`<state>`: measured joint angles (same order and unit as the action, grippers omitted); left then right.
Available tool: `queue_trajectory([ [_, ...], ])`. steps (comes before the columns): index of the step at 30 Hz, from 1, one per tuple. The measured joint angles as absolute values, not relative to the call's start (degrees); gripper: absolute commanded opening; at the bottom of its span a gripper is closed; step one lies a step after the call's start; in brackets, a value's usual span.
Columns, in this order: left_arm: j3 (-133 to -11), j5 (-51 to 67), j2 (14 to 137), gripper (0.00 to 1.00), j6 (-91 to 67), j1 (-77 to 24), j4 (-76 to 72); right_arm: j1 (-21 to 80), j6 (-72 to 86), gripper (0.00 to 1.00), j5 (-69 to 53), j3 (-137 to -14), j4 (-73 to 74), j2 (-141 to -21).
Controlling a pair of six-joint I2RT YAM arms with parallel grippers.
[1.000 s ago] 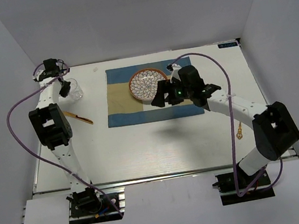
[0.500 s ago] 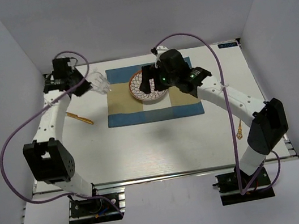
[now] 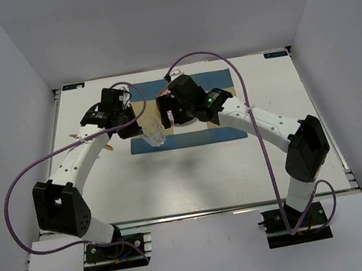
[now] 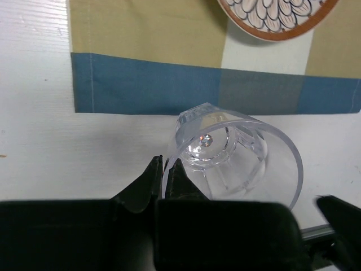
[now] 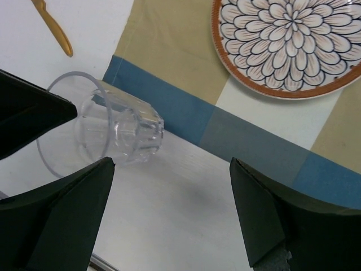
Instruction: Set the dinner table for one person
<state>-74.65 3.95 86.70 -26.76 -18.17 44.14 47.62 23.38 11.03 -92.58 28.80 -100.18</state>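
A clear faceted glass (image 4: 237,155) hangs tilted on its side, and my left gripper (image 4: 165,168) is shut on its rim. In the top view the glass (image 3: 154,135) hovers at the near left edge of the blue-and-beige placemat (image 3: 198,132), just ahead of the left gripper (image 3: 139,127). My right gripper (image 3: 166,116) stands open over the placemat's left half, with nothing between its fingers (image 5: 73,214). From the right wrist the glass (image 5: 107,132) is left of the right gripper (image 5: 172,186). The flower-patterned plate (image 5: 287,45) lies on the placemat; the right arm largely hides it from above. The white dinner table (image 3: 208,172) carries it all.
A gold utensil (image 5: 53,28) lies on the table left of the placemat (image 5: 169,56). A metal rail (image 3: 194,211) runs along the table's near edge. The purple cables loop over both arms. White walls enclose the table on three sides.
The left arm has carried the glass from the table's far left corner rightward to the placemat's near left edge. The right arm has swung left across the plate, still open.
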Motion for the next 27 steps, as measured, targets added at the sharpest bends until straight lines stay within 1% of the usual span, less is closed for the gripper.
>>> queue_trajectory([
  [11, -74.7, 0.4, 86.0, 0.0, -25.1, -21.0, 46.5, 50.3, 23.8, 0.88, 13.9, -95.0, 30.5, -103.1],
  [15, -74.7, 1.2, 86.0, 0.0, -25.1, -22.9, 46.2, 50.9, 25.1, 0.88, 13.8, -94.8, 28.7, -103.1],
  [18, -74.7, 2.1, 86.0, 0.0, -25.1, -23.9, 46.2, 51.5, 25.5, 0.86, 13.7, -94.8, 27.9, -103.1],
  [20, -74.7, 3.0, 86.0, 0.0, -25.1, -24.1, 45.9, 51.9, 25.5, 0.84, 13.6, -94.9, 28.0, -103.2],
  [22, -74.7, 3.7, 86.0, 0.0, -25.1, -24.1, 45.7, 52.1, 25.5, 0.75, 13.7, -96.0, 28.5, -104.2],
  [23, -74.7, 4.0, 86.0, 0.0, -25.1, -24.1, 45.7, 52.2, 25.5, 0.66, 13.9, -96.6, 28.5, -104.9],
  [26, -74.8, 4.1, 85.6, 0.0, -25.3, -24.3, 45.7, 52.3, 25.7, 0.56, 14.9, -97.4, 28.7, -107.3],
  [27, -75.1, 4.1, 85.5, 0.0, -25.4, -24.3, 45.8, 52.3, 25.6, 0.44, 15.1, -97.4, 29.1, -108.0],
])
